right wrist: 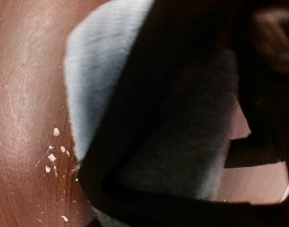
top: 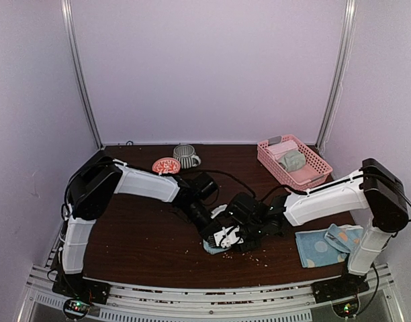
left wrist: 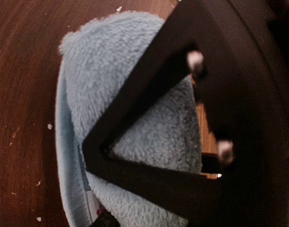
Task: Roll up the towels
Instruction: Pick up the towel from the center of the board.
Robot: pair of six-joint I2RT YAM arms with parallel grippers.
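Top view with both wrist views, the task in its early part. Both arms reach to the desk [top: 145, 235] centre, where the left tool [top: 215, 235] and the right tool [top: 244, 238] meet over the plain light-blue towel [left wrist: 102, 85], at about 6 o'clock of the desk's middle. In the wrist views this towel appears bunched into a thick, rounded bundle beneath the dark fingers, which lie across its pile. Both tools are partly open at the cloth. The bundle looks partly gathered rather than a finished tight roll, so this step is judged to be under way. The dotted blue towel [top: 320, 247] lies spread at 4 o'clock, near the right arm's base, with one corner folded over and not yet rolled. The grey-green towel [top: 293, 161] sits in the pink basket [top: 269, 161] at 2 o'clock, well apart from both tools and untouched. At least these two are judged to remain. A mug [top: 185, 155] stands at 12 o'clock.
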